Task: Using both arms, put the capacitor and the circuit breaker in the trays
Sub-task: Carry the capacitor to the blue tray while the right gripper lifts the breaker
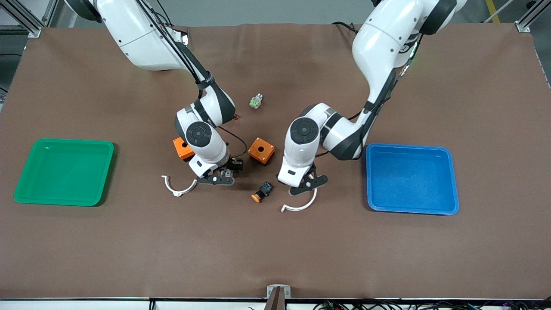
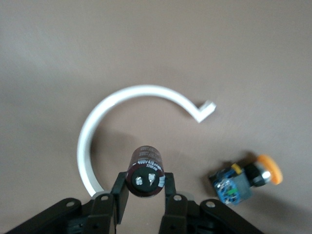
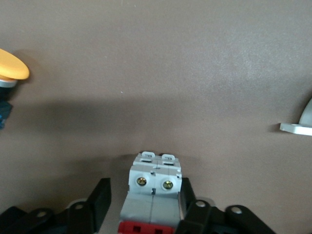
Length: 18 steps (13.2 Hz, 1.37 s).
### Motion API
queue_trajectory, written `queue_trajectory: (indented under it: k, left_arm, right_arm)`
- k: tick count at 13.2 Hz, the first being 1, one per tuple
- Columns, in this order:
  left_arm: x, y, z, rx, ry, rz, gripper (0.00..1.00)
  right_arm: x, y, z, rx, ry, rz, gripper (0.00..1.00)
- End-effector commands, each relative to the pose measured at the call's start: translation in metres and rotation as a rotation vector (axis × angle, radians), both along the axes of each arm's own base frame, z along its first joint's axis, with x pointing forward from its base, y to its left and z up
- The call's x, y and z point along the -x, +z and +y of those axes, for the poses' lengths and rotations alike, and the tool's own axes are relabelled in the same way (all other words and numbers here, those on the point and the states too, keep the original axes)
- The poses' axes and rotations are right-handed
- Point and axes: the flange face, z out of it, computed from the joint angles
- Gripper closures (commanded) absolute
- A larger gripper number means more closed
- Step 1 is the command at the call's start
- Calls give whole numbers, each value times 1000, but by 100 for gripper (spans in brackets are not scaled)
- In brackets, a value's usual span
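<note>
My left gripper (image 1: 306, 183) is low over the table's middle, between the button (image 1: 262, 191) and the blue tray (image 1: 411, 178), its arm folded down from the base with the wrist bent toward the front camera. In the left wrist view I see its fingers (image 2: 120, 192) closed on the capacitor (image 2: 145, 171), dark end face toward the camera, just inside the white ring (image 2: 126, 119) lying under it. My right gripper (image 1: 217, 176) is low too, near an orange box (image 1: 183, 148), arm bent the same way. From the right wrist view its fingers (image 3: 100, 195) look spread around the breaker (image 3: 153, 192): one pad sits at the block's side, the other stands clear of it. The breaker rests on the table. A green tray (image 1: 64, 171) lies toward the right arm's end.
</note>
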Motion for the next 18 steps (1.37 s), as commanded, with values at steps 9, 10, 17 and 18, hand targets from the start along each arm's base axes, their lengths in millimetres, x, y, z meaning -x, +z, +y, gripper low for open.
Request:
queue_trajectory:
  k: [9, 10, 17, 18]
  left_arm:
    - [-73, 45, 228, -132, -101, 126, 98]
    - [-82, 39, 258, -128, -85, 138, 99]
    - [-71, -22, 381, -122, -68, 277, 99]
    - [-67, -20, 391, -113, -83, 275, 99]
  right_arm:
    - [-12, 39, -23, 44, 7, 61, 79]
    - [-12, 39, -22, 44, 9, 61, 83]
    - [-31, 105, -38, 73, -18, 102, 86]
    - [-43, 128, -50, 87, -27, 132, 86]
